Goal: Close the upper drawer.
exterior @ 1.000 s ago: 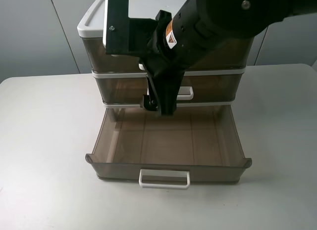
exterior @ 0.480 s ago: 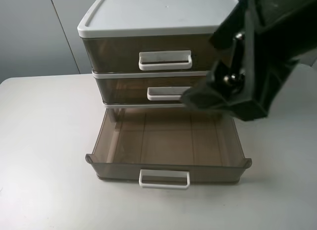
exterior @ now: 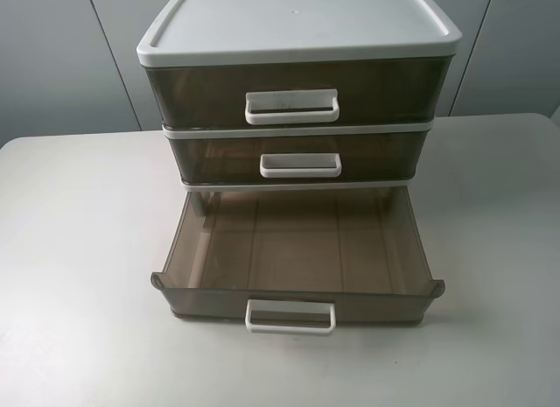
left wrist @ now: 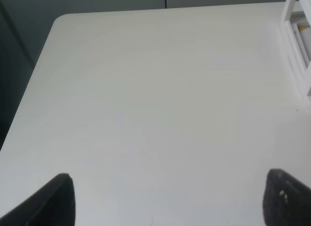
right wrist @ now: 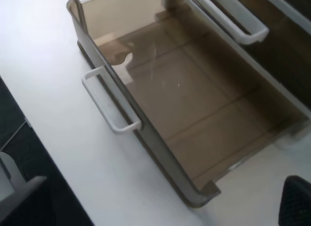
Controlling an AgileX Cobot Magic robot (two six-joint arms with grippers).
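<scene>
1. The upper drawer (exterior: 291,74) sits topmost in the cabinet (exterior: 297,26), its front flush with the frame, so I judge it already shut
2. The bottom drawer (exterior: 297,249) juts out over the tabletop (exterior: 79,249), outside my task
3. My left fingers (left wrist: 53,202) hang spread and released, grasping nothing; the right fingers (right wrist: 296,201) are open and empty too

Soft, even light, faint shadows; the upper drawer (exterior: 201,92) reads dark, both wrist views slightly blurred.
</scene>
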